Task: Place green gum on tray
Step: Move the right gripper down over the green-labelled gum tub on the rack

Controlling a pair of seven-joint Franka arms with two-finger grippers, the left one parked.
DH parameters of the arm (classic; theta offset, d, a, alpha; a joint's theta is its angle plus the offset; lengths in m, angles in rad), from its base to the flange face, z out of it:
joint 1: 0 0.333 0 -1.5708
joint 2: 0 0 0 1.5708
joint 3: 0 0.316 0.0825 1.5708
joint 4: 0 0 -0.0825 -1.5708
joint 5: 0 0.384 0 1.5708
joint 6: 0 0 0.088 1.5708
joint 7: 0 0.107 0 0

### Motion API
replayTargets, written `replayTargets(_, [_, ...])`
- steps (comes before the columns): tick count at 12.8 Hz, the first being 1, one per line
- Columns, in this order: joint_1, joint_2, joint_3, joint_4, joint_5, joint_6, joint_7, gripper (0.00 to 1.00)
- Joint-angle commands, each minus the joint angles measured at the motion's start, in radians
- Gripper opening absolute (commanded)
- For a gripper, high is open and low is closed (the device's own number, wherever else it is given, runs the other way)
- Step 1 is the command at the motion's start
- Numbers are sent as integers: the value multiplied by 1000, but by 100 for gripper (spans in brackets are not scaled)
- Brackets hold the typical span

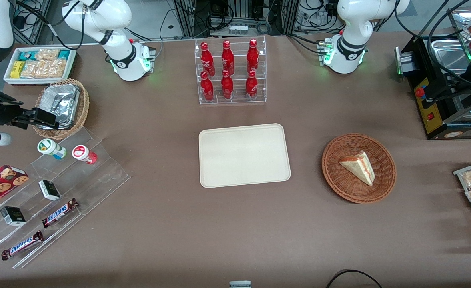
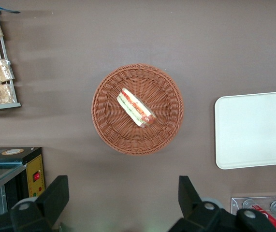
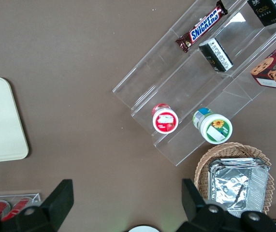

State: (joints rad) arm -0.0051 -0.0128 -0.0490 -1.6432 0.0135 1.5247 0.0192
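The green gum (image 1: 51,147) (image 3: 214,127), a small white canister with a green-and-white lid, stands on the top step of a clear acrylic riser (image 1: 75,176), beside a red-lidded canister (image 1: 83,154) (image 3: 165,119). The cream tray (image 1: 244,155) (image 3: 2,121) lies flat mid-table with nothing on it. My gripper (image 1: 45,118) (image 3: 126,194) hangs open and empty over the rim of a foil-lined wicker basket, a little farther from the front camera than the gum. Bare table shows between its fingers (image 3: 63,193).
The riser also holds Snickers bars (image 1: 59,212), small black boxes (image 1: 49,189) and a cookie box (image 1: 1,182). The foil-lined basket (image 1: 61,106) and a white snack bin (image 1: 39,64) stand nearby. A bottle rack (image 1: 230,72) and a sandwich basket (image 1: 358,168) flank the tray.
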Motion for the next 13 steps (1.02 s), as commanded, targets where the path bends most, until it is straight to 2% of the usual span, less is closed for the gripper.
replayTargets(1, [5, 2, -3, 25, -7, -17, 15, 99])
replayTargets(5, [-7, 11, -6, -26, -1, -14, -4, 100])
replayTargets(8, [-10, 2, -26, -130, -1, 104, -46, 100])
replayTargets(13, [-71, -10, -78, -262, 16, 265, -427, 100])
